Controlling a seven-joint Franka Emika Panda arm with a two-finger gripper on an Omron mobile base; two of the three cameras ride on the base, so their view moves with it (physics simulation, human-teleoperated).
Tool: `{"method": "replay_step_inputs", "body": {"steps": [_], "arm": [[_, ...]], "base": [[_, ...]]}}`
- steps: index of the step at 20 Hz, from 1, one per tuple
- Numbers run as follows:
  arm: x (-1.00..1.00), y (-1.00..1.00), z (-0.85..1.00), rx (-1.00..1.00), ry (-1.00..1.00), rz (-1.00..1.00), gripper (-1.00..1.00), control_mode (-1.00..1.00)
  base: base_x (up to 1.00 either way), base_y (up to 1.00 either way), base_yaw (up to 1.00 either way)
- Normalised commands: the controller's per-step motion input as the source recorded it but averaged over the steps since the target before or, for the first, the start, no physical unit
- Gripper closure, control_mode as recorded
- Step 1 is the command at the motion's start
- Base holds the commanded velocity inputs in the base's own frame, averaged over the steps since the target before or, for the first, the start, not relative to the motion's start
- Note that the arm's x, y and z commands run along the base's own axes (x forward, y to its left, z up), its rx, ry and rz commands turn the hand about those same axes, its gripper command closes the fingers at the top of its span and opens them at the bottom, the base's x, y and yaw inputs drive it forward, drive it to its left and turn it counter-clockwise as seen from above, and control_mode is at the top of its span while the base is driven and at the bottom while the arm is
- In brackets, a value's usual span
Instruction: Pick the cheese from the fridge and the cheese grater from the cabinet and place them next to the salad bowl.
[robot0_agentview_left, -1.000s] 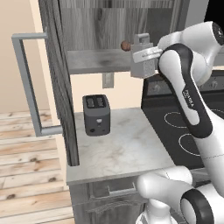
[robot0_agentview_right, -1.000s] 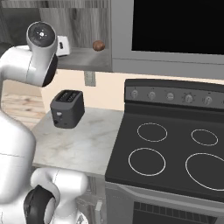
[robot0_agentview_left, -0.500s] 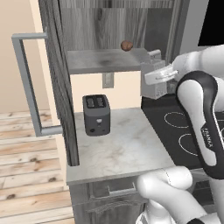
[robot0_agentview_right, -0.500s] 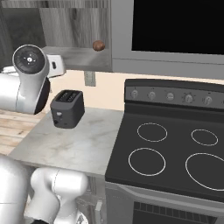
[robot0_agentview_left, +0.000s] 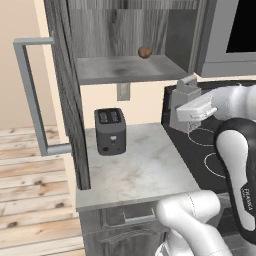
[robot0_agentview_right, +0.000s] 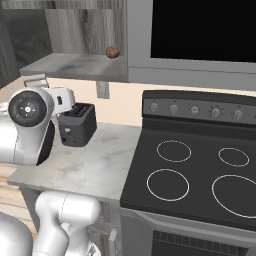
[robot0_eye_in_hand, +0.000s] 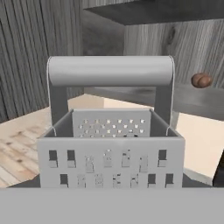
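- Left base view: the grater (robot0_agentview_left: 184, 107) is carried at the pincer (robot0_agentview_left: 186, 114), in the air in front of the counter (robot0_agentview_left: 135, 170). It is held upright, with its handle at the top. The white hand is seen just right of the grater, pressed against its side; the fingers themselves are hidden, so the grip is judged from the grater hanging clear of any surface. The toaster (robot0_agentview_left: 110, 131) stands on the counter well left of the pincer and lower. The open cabinet (robot0_agentview_left: 130, 70) is above and left of the pincer, and a small brown round thing (robot0_agentview_left: 144, 52) lies on its shelf. The cabinet door (robot0_agentview_left: 67, 90) stands open, far to the left, with its bar handle (robot0_agentview_left: 32, 97) further out still.
- Right base view: the grater's handle (robot0_agentview_right: 35, 80) is glimpsed just above the arm's round joint, which hides most of the pincer. The toaster (robot0_agentview_right: 76, 124) is just right of the hand, on the counter (robot0_agentview_right: 95, 162). The stove (robot0_agentview_right: 200, 172) lies well to the right. The brown thing (robot0_agentview_right: 113, 52) is above and right, at the shelf's edge.
- Hand view: the grater (robot0_eye_in_hand: 109, 148) is seen close up, its handle across the top and perforated sides below. The brown thing (robot0_eye_in_hand: 201, 80) rests on the shelf beyond, to the right.
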Motion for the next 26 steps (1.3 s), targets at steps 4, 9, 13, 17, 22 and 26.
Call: {"method": "replay_step_inputs", "body": {"steps": [4, 9, 13, 17, 22, 26], "arm": [[-0.25, -0.23, 0.13, 0.0, -0.01, -0.17, 1.0, -1.0], [-0.23, -0.24, 0.09, 0.0, 0.04, -0.22, 1.0, -1.0], [-0.13, -0.09, 0.0, 0.0, 0.15, -0.11, 1.0, -1.0], [-0.37, -0.02, -0.01, 0.01, 0.09, -0.02, 1.0, -1.0], [-0.6, -0.24, 0.0, 0.04, 0.0, 0.0, 1.0, -1.0], [-0.46, -0.28, -0.02, 0.02, -0.02, -0.03, 1.0, -1.0]], "base": [[0.0, 0.0, 0.0], [0.0, 0.0, 0.0], [0.0, 0.0, 0.0], [0.0, 0.0, 0.0], [0.0, 0.0, 0.0], [0.0, 0.0, 0.0]]}}
